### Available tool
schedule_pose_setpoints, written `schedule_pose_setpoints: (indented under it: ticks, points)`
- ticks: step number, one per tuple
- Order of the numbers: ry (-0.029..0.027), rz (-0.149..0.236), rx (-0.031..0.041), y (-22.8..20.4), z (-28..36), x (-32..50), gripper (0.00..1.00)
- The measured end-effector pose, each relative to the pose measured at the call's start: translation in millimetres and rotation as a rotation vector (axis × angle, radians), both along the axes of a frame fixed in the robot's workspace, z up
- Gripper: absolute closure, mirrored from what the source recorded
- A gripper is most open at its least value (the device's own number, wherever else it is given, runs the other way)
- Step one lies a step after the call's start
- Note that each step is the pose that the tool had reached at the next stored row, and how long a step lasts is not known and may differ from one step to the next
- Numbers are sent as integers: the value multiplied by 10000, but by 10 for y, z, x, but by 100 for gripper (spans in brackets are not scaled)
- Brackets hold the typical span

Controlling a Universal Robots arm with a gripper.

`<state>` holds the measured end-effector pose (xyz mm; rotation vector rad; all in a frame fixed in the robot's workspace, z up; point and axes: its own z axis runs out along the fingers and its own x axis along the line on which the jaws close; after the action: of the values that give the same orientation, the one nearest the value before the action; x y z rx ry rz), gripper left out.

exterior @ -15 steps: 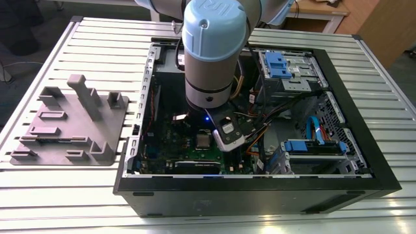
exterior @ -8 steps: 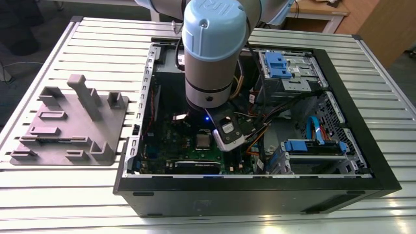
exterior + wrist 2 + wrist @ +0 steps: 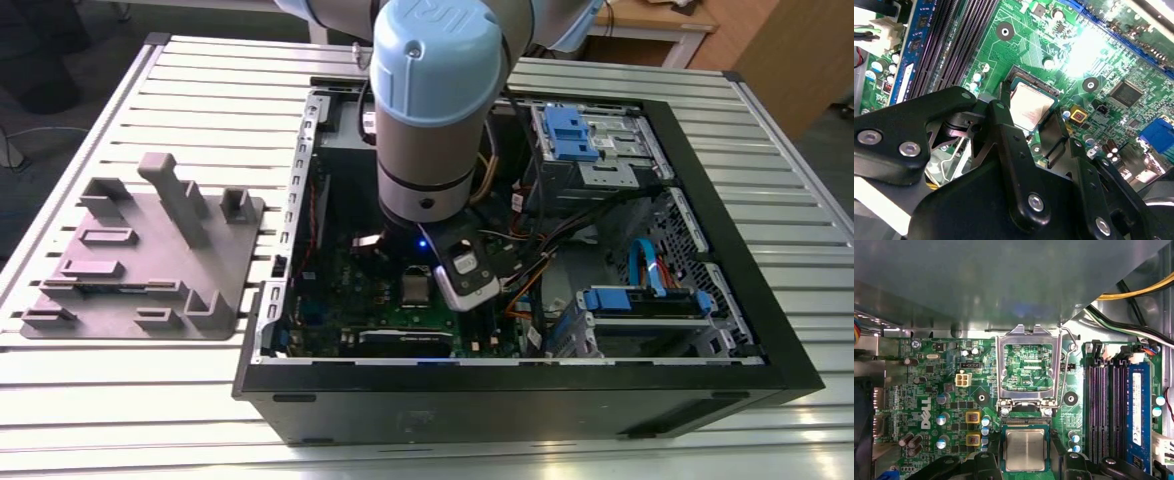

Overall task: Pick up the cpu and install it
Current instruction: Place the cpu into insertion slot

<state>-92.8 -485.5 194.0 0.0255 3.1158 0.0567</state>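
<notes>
Item: cpu [image 3: 1025, 450], 1 thin square chip with a pale silver top and a green border. Location: inside the open computer case [image 3: 534, 400], over the green circuit board [image 3: 929, 390], between the 2 black fingers [image 3: 999, 125] of the gripper [image 3: 1025, 462]. State of jaws: closed on 2 opposite edges of the cpu, 1 finger against each side, the chip lying flat and level with the board. Key relation: the cpu sits squarely between the jaws, not off to either side, and hangs just over the socket [image 3: 1026, 421]. A narrow strip of gold contacts shows beyond 1 free edge, so by judgement it is not yet seated. Being square, it has no long axis; its edges run parallel to the socket's edges. Adjacent: hinged metal socket frame [image 3: 1026, 331], swung open and lying back on the far side of the socket from the jaws; memory slots [image 3: 1104, 410] running alongside, near but apart. Carrier: 1 arm [image 3: 434, 100] reaching down into the case. Elsewhere: grey moulded tray [image 3: 147, 250] on the slatted worktop [image 3: 134, 400], well apart, at the exterior view's left.
</notes>
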Motion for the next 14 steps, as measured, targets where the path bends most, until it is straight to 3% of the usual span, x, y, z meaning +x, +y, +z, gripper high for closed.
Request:
schedule_pose_setpoints:
  ticks: [14]
  points:
    - [1, -3, -2, -10, -43, 5, 53]
